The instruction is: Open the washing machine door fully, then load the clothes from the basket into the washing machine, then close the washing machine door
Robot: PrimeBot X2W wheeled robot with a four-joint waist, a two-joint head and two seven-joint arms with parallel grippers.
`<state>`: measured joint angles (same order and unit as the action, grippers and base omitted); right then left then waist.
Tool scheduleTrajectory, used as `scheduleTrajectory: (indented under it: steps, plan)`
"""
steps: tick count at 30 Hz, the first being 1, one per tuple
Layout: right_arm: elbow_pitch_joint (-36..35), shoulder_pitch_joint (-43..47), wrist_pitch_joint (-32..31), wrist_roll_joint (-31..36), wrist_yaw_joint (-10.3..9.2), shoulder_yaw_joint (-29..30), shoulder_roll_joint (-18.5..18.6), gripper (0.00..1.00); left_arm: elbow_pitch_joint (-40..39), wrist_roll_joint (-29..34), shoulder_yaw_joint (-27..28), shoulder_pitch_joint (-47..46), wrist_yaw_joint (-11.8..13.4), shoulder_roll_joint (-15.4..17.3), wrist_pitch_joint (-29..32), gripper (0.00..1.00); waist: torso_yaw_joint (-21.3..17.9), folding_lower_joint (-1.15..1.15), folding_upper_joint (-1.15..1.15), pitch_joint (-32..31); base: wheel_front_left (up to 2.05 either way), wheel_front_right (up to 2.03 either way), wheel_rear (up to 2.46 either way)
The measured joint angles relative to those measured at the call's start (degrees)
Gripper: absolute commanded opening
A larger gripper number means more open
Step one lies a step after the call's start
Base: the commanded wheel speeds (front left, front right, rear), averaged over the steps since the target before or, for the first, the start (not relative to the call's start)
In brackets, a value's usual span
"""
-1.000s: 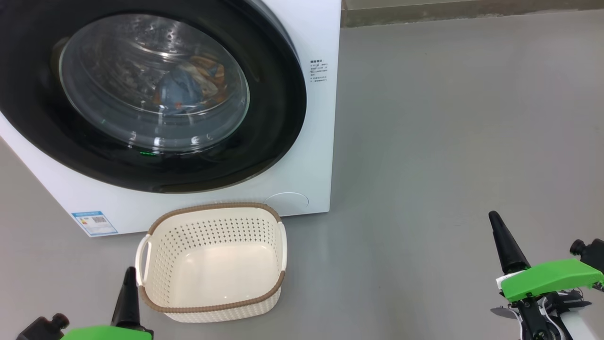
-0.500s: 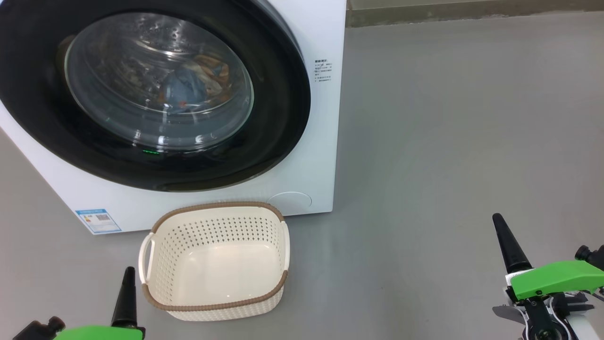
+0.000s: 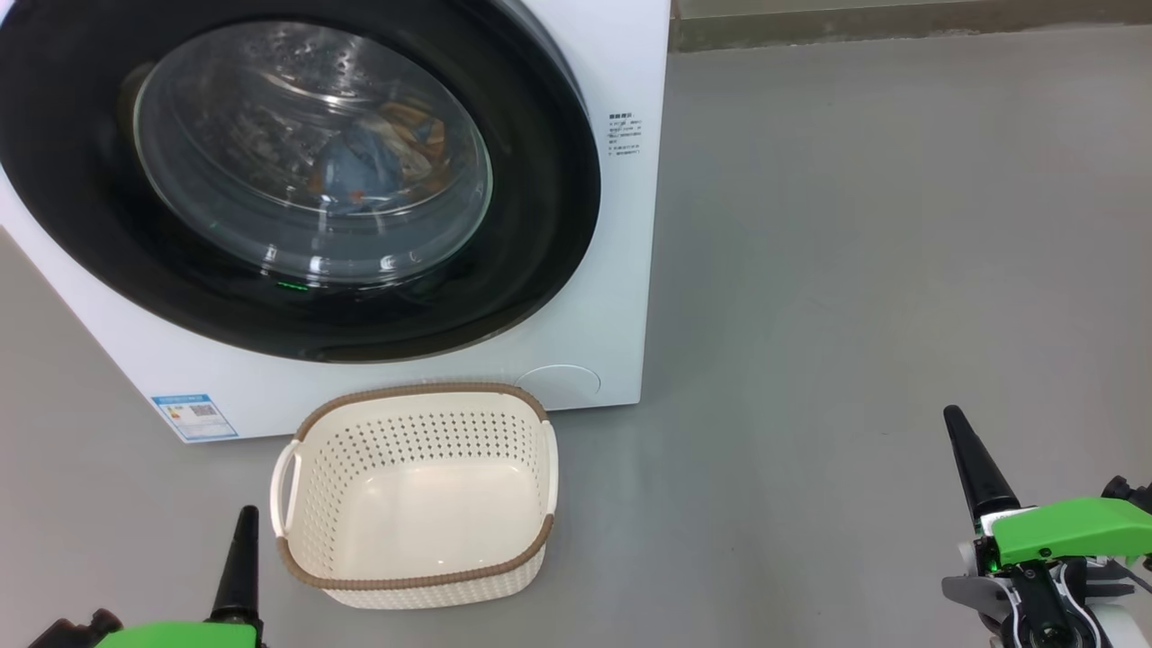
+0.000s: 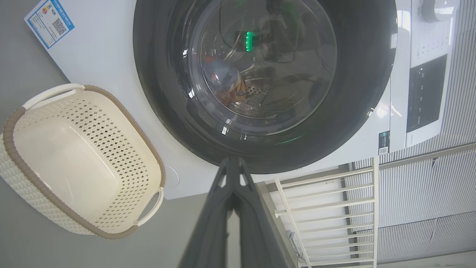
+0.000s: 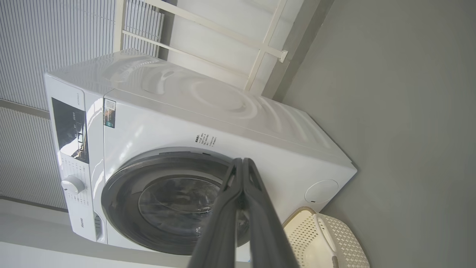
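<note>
Head view: left gripper [image 3: 244,526] low beside basket [image 3: 416,583], right gripper [image 3: 956,427] low far right, fingers up, both clenched, empty; camera shifted slightly since earlier, nothing else changed.

One washing machine [image 3: 630,234], one basket [image 3: 416,391], two pincers [image 3: 246,520] [image 3: 955,421].

Grey floor [image 3: 855,270], two things on it.
The washing machine [image 3: 594,54] stands there; the basket [image 3: 414,589] sits just before it.

The floor [image 3: 864,234] is grey and smooth, and a brownish strip [image 3: 900,25] runs along its far edge. A white frame [image 4: 375,208] of thin bars stands before a ribbed grey wall [image 4: 427,193].
</note>
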<state>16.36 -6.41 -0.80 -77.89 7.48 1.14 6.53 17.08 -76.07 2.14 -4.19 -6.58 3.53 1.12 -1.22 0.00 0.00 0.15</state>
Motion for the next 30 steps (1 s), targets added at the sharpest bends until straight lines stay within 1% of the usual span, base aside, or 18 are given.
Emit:
scheduleTrajectory:
  steps: [17,20,30]
  plan:
    - [-0.33,0.13,-2.76,-7.88,0.0,3.22,-1.96,0.0,-0.63,-8.56,1.48,-0.03,-0.03,-0.74,3.0,0.0,0.7,0.0,0.0,0.01,0.0,0.0,0.0]
    - [-0.36,0.25,-3.27,-9.05,0.0,3.8,-2.41,0.0,-0.76,-10.38,1.7,-0.03,-0.42,-0.81,3.48,0.0,0.82,0.0,0.0,0.02,0.0,0.0,0.0]
    - [-0.63,1.07,-4.94,-14.16,-0.01,5.73,-3.48,0.0,-1.23,-15.35,2.45,-0.08,-0.53,-1.08,5.01,0.0,1.22,0.0,0.0,0.02,0.0,0.0,0.0]
